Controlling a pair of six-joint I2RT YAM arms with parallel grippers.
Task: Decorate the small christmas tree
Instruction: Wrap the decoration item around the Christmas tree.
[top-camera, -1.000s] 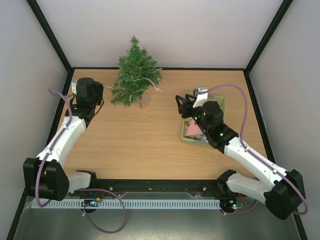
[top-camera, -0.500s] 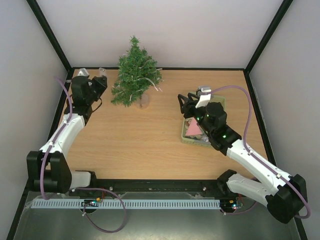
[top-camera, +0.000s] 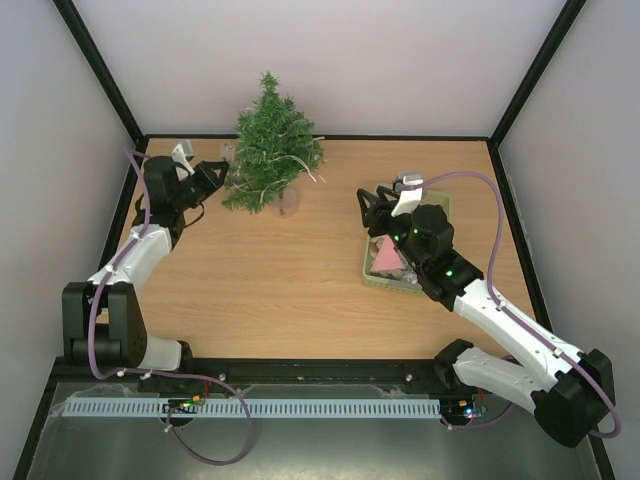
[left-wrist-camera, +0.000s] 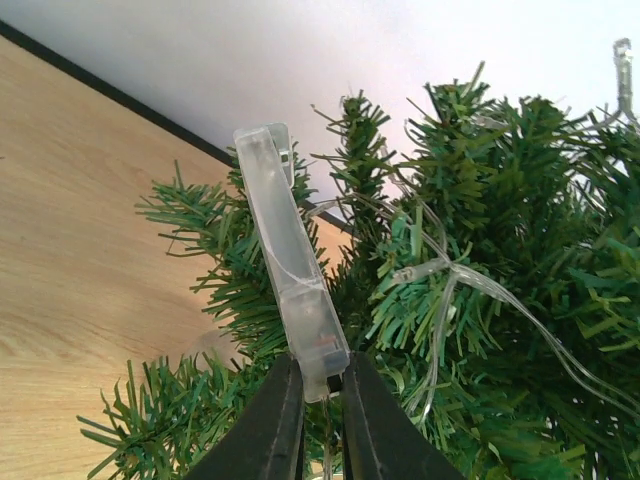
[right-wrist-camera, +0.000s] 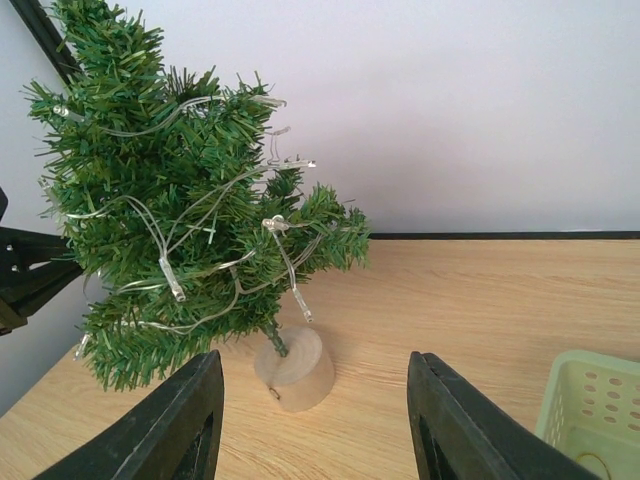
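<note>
We see the small christmas tree (top-camera: 270, 150) standing at the far edge of the surface (top-camera: 290, 290), left gripper (left-wrist-camera: 320, 385) pinching a clear plastic box (left-wrist-camera: 285, 260) beside its branches, right gripper (right-wrist-camera: 312, 400) spread, empty, near the green basket (right-wrist-camera: 600, 410)

The left claw (left-wrist-camera: 322, 372) grips a clear case (left-wrist-camera: 285, 260) while the right claw (right-wrist-camera: 315, 362) hangs parted.

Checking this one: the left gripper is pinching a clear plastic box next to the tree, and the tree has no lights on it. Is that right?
Not quite. The left gripper does pinch the clear plastic box next to the tree, but the tree does have lights: a string of lights is draped through its branches, as the right wrist view shows.
</note>
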